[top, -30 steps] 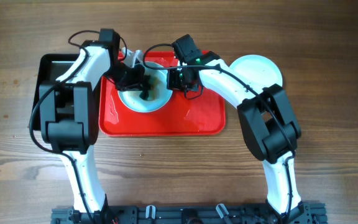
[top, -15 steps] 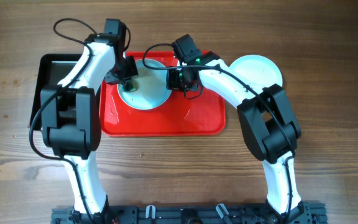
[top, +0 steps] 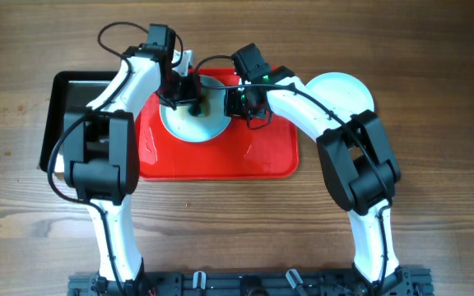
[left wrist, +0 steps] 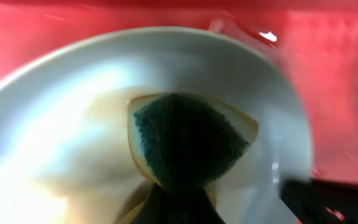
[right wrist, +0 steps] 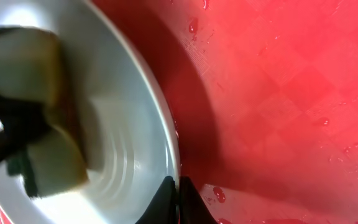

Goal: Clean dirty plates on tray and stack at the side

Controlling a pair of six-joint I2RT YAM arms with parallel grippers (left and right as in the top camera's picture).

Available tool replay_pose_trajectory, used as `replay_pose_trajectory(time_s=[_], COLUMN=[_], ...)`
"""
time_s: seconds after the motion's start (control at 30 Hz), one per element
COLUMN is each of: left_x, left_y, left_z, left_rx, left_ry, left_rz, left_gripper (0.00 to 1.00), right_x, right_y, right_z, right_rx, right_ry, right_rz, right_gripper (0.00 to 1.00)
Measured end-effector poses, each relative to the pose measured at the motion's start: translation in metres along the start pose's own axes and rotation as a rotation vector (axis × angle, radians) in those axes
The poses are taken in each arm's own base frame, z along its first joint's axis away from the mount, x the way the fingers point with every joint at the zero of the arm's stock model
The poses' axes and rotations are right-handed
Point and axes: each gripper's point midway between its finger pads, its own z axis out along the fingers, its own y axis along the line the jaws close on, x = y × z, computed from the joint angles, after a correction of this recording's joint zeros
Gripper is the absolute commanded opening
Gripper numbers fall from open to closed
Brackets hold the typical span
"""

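While clamping the rim of the plate [top: 197, 127] on the tray [top: 220, 160] with the right jaws clenched, sweeping the sponge [left wrist: 188, 140], gripped in the left jaws, back from the left edge toward the middle, still scrubbing.

I read the bench [top: 434, 247] as matt brown wood with plain grain. The red tray [top: 220, 160] looks like plastic, faintly textured, glossy and wet with droplets. The plate [top: 189, 127] on it is smooth, pale and shiny; I can't tell its material. The sponge [left wrist: 188, 140] is soft yellow foam with a rough dark green scouring face. The black tray [top: 68, 99] is smooth with a slight sheen. The arm shells [top: 303, 107] are white glossy plastic.
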Motion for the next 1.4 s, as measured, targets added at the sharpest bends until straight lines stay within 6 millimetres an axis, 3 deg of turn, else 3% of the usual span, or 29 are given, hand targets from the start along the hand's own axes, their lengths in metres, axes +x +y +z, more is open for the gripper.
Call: replay_pose_trajectory(time_s=[0.17,0.37,0.43,0.7,1.03,1.23,1.4], left_x=[0.030,0.078,0.079,0.047,-0.005,-0.025,-0.028], left_y=[-0.015,-0.021,-0.016,0.036,0.075,0.062,0.026], left_z=[0.000,-0.011,-0.010,-0.014,-0.028,-0.022,-0.008], left_rx=[0.099,0.149,0.123,-0.241,-0.503,-0.421,-0.212], left_ry=[0.119,0.310,0.314,0.185,-0.105,-0.170,-0.131], left_rz=[0.059,0.124,0.144,-0.013,-0.230,-0.194,-0.041], left_gripper=[0.04,0.04,0.04,0.04,0.04,0.04,0.04], right_x=[0.000,0.001,0.001,0.003,0.002,0.002,-0.001], right_y=[0.000,0.001,0.001,0.009,0.009,0.008,0.003], right_z=[0.000,0.000,0.000,0.002,0.001,0.001,0.000], right_rx=[0.000,-0.001,-0.001,-0.018,-0.023,-0.021,-0.013], right_ry=[0.001,0.002,0.002,0.002,0.001,0.001,-0.002], right_rz=[-0.001,-0.002,-0.003,-0.015,-0.016,-0.001,0.008], right_gripper=[0.04,0.04,0.04,0.04,0.04,0.04,0.04])
